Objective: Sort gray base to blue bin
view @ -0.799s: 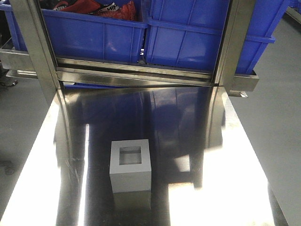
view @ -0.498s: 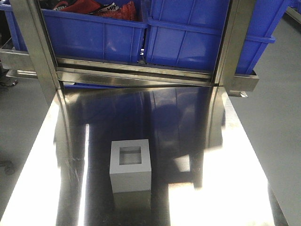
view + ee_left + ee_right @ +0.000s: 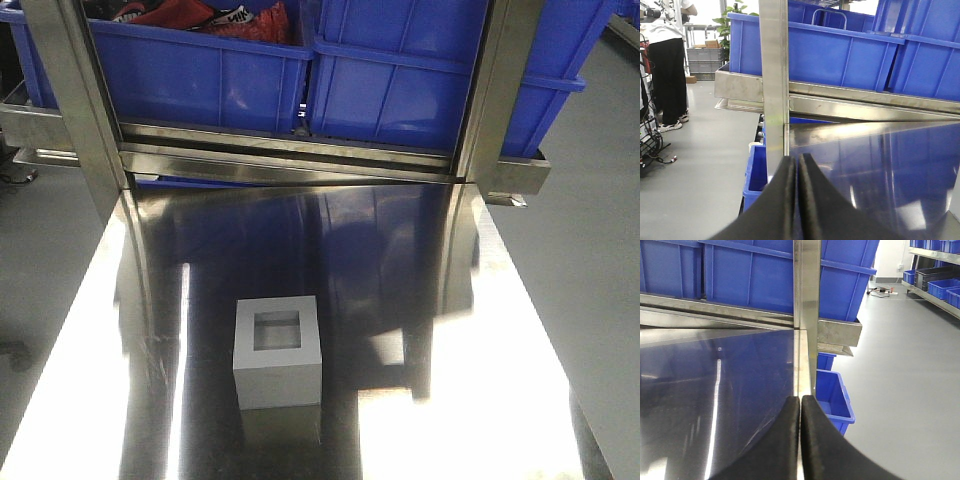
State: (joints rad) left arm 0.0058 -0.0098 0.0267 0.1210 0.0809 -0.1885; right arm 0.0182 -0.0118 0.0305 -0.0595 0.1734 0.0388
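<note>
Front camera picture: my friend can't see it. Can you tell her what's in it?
A gray cube with a square hole in its top sits alone on a shiny metal table. Behind it, on a metal rack, stand a left bin holding something red and a right bin, both blue. No robot arms show.

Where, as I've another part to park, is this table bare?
The steel table is bare left and right of the gray base out to its edges, and behind it up to the shelf rail. Blue bins crowd above that.
</note>
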